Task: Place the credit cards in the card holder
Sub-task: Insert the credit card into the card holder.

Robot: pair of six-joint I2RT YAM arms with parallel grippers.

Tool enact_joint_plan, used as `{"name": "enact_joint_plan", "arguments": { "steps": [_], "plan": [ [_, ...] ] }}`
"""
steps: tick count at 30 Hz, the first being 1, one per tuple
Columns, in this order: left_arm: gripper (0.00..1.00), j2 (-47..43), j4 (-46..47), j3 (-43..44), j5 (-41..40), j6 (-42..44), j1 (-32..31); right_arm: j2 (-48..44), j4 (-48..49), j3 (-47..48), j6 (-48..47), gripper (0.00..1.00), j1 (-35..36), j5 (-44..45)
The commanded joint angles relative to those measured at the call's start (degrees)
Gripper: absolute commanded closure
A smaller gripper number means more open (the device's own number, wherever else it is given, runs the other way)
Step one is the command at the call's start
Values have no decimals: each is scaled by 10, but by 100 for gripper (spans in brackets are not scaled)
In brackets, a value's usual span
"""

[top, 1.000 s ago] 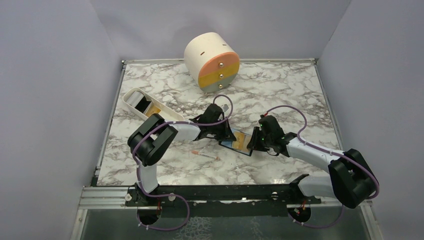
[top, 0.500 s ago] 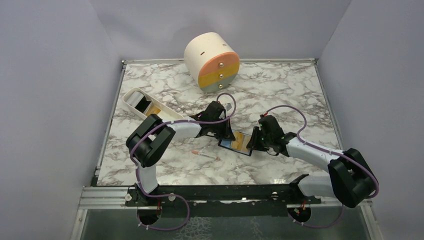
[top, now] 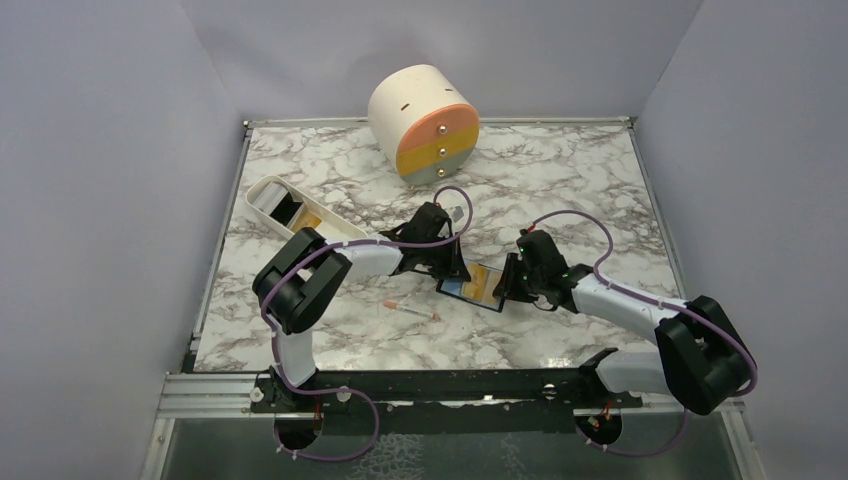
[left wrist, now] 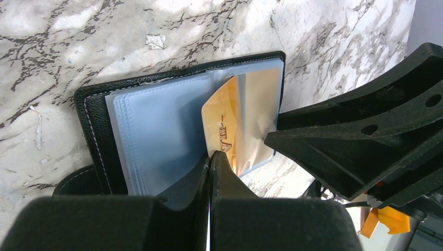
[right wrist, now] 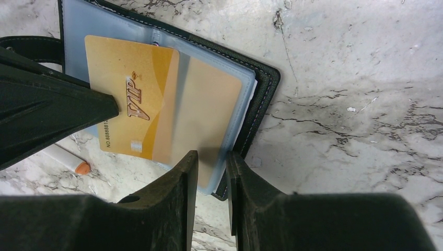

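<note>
The left claw [left wrist: 210,156], closed tight, pressed its tips against the orange card [right wrist: 130,104] half inside the open card holder [right wrist: 264,86]; the right claw [right wrist: 211,163], narrow, stood at the holder's sleeve edge.

card holder [right wrist: 264,86]: black, open, flat | gold card [right wrist: 141,78]: half in sleeve

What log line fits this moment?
gold plastic VIP card partly inserted; black bifold card holder open; left end effector shut at card; right end effector part open at holder's edge

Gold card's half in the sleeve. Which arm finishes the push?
Left. The left gripper, jaws shut, pinches the gold card by its free edge; the right gripper is part open at the card holder's edge.
</note>
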Motion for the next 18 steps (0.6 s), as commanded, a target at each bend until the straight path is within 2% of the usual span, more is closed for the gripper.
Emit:
{"name": "enact_joint_plan", "arguments": {
  "steps": [1, 6, 16, 18],
  "plan": [
    [100, 16, -55, -14, 11, 27, -10, 18, 21, 2, -10, 73, 0, 19],
    [100, 34, -58, 2, 34, 34, -11, 19, 29, -1, -11, 73, 0, 14],
    [100, 48, -64, 20, 23, 29, -12, 16, 39, 1, -20, 71, 0, 6],
    [96, 41, -51, 17, 20, 17, -13, 16, 41, 1, -19, 71, 0, 4]
  ]
}}
